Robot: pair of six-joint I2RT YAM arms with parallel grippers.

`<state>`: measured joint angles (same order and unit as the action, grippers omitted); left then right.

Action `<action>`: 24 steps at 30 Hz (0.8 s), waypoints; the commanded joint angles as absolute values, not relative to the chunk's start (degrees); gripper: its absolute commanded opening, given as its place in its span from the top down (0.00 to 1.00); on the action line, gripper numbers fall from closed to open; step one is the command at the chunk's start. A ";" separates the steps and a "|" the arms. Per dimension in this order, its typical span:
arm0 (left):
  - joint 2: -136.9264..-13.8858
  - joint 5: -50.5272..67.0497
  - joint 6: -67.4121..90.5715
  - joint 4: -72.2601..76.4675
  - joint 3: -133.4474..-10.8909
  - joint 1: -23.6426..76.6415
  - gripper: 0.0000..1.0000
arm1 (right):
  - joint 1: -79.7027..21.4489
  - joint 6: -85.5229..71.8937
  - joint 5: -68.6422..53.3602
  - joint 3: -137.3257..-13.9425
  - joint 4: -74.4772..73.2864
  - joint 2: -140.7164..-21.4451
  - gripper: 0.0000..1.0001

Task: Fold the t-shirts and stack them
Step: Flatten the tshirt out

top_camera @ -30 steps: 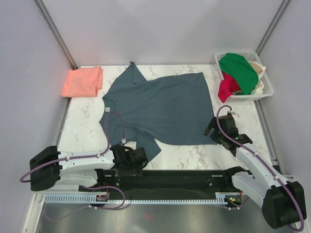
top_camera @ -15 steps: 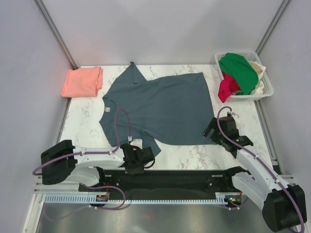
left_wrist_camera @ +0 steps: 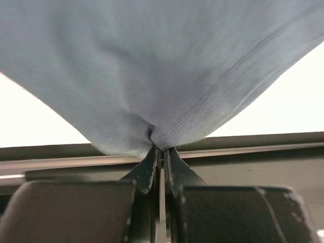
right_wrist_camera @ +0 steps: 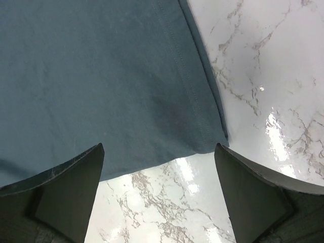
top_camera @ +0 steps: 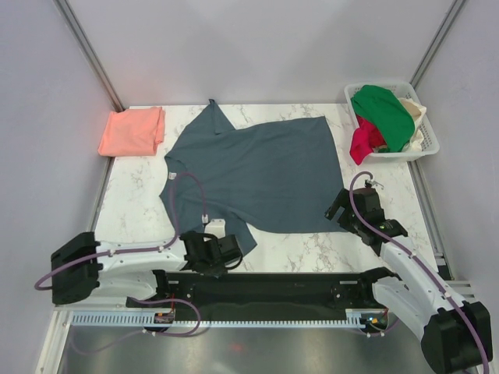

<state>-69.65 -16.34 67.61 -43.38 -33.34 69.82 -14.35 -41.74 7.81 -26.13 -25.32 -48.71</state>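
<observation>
A large slate-blue t-shirt (top_camera: 257, 171) lies spread flat across the middle of the marble table (top_camera: 140, 202). Its near left sleeve is pinched in my left gripper (top_camera: 231, 246), which is shut on the hem (left_wrist_camera: 192, 124) close to the table's front edge. My right gripper (top_camera: 343, 212) stands open just above the shirt's near right corner (right_wrist_camera: 215, 144), its fingers (right_wrist_camera: 71, 182) apart with bare marble between them. A folded salmon-pink t-shirt (top_camera: 132, 130) rests at the far left corner.
A white basket (top_camera: 425, 144) at the far right holds green (top_camera: 383, 114), red and cream garments. Grey walls and metal posts close in the table on both sides. The arms' black base rail (top_camera: 273, 288) runs along the near edge.
My left gripper has closed on the blue shirt's near left sleeve, after reaching forward and drawing back a little. The right arm has hardly moved.
</observation>
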 commanded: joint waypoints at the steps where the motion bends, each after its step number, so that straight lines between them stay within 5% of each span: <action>1: -60.75 -26.54 64.26 -49.36 -36.73 69.17 0.98 | -14.15 -42.53 8.70 -26.36 -26.19 -47.81 0.02; 11: -52.21 -27.08 59.76 -56.16 -40.88 68.20 0.98 | -14.15 -54.92 17.31 -24.18 -31.64 -43.42 0.02; 24: -43.68 -23.73 59.24 -58.71 -44.21 68.20 0.98 | -14.15 -60.29 15.55 -15.29 -20.92 -48.87 0.37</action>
